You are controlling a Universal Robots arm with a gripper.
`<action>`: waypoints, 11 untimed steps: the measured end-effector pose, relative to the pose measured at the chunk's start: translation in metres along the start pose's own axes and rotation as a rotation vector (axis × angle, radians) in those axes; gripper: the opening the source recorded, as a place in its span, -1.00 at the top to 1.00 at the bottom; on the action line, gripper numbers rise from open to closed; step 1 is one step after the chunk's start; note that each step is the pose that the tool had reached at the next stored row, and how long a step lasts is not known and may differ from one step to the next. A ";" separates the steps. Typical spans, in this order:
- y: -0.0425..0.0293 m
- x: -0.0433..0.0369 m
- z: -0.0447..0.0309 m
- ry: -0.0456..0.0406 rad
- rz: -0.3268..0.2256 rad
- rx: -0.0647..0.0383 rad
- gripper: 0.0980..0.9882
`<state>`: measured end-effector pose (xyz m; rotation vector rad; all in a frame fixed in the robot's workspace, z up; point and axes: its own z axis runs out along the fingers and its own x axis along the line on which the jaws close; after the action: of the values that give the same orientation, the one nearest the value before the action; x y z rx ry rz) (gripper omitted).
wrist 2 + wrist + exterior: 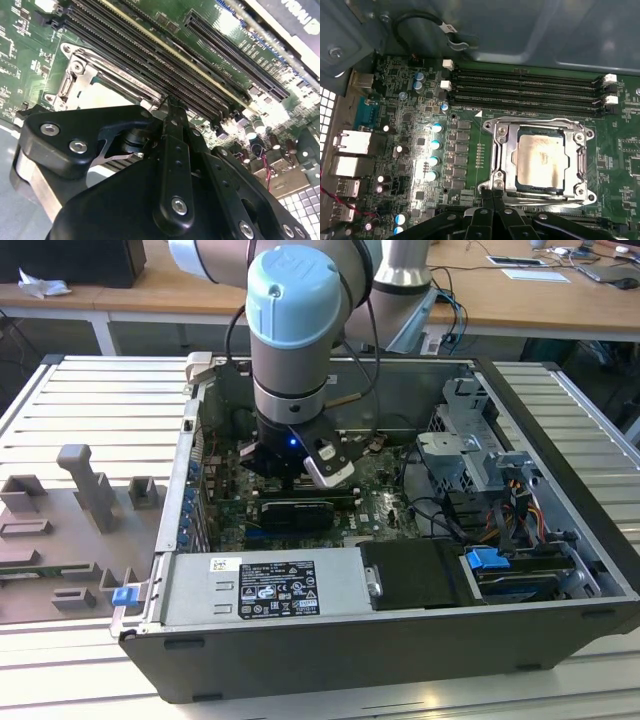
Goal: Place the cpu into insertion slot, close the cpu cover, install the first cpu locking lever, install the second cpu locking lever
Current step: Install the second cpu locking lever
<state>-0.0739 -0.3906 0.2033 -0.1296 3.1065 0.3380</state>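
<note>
since the cpu (541, 161) already sits in the insertion slot (538, 192) under the lowered cpu cover (502, 150), the together-pressed gripper (492, 194) works the frame's 6 o'clock edge — lever progress unclear.

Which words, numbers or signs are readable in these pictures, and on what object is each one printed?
No text can be quoted with certainty.
White label on the power supply box: print too small to read.
Green board: white marks, too small.
cpu top: faint marks, blurred.
Black card: white letters, cut off.
</note>
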 end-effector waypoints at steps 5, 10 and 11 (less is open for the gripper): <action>-0.0013 0.0028 0.0038 -0.0023 -0.001 -0.027 0.98; -0.0009 0.0056 0.0036 -0.0043 -0.001 -0.048 0.98; -0.0004 0.0056 0.0012 -0.0039 -0.001 -0.047 0.98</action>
<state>-0.0795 -0.3912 0.2020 -0.1309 3.0955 0.4115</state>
